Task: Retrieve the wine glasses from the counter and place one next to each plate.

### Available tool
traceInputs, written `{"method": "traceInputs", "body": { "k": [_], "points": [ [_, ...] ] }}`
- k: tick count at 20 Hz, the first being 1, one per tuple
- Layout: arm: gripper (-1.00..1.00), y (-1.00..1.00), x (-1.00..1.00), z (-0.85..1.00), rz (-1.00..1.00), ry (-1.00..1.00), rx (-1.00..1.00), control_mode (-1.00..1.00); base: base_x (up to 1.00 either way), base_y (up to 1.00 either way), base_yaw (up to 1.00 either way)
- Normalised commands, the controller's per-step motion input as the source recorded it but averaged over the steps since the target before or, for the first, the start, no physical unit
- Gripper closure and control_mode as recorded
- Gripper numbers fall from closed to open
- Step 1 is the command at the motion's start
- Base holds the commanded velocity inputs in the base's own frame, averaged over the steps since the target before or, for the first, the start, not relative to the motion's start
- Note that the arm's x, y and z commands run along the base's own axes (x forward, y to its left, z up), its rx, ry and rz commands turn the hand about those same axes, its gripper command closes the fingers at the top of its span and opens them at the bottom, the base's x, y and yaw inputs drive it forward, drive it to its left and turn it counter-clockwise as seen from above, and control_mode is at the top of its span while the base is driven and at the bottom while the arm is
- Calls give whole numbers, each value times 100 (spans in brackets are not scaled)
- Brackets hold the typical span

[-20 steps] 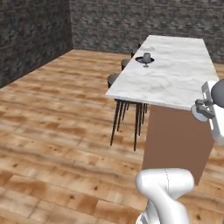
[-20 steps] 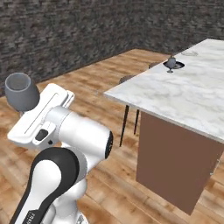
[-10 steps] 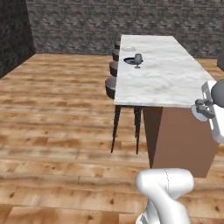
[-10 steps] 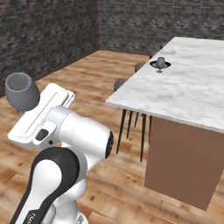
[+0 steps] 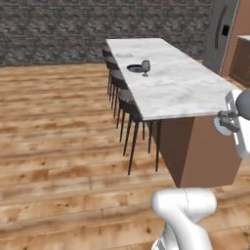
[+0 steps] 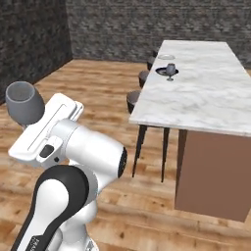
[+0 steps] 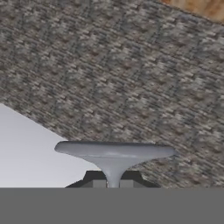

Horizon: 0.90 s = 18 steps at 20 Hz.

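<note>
1. Riding in the gripper (image 7: 113,183) is a wine glass (image 6: 24,103); in the hand view its thin stem runs down between the two dark fingertips (image 7: 97,180), which are closed on it, and its flat round foot spreads just beyond them.
2. From the right base camera, the grey-blue bowl of that glass stands upright at the far left, above the arm's white wrist and well apart from the island.
3. A second wine glass (image 5: 145,67) stands upright on the long marble island (image 5: 185,93), nearer its near end than its far end.
4. Just beside that glass, on the stool side, lies a dark plate (image 5: 134,69); whether the two touch cannot be made out.
5. Farther along the island lies a paler plate (image 5: 124,55), with no glass next to it.
6. Black stools (image 5: 128,105) line the island's side over the wooden floor (image 5: 58,136).
7. A grey stone wall (image 6: 147,24) closes the room behind.
</note>
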Motion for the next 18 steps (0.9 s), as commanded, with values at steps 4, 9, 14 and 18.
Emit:
{"method": "traceInputs", "body": {
  "k": [4, 9, 14, 18],
  "points": [
    [100, 0, 0, 0, 0, 0, 0, 100, 51, 100, -41],
    [100, 0, 0, 0, 0, 0, 0, 100, 51, 100, -41],
    [100, 0, 0, 0, 0, 0, 0, 100, 54, 100, -39],
    [100, 0, 0, 0, 0, 0, 0, 100, 56, 100, -41]
  ]
}}
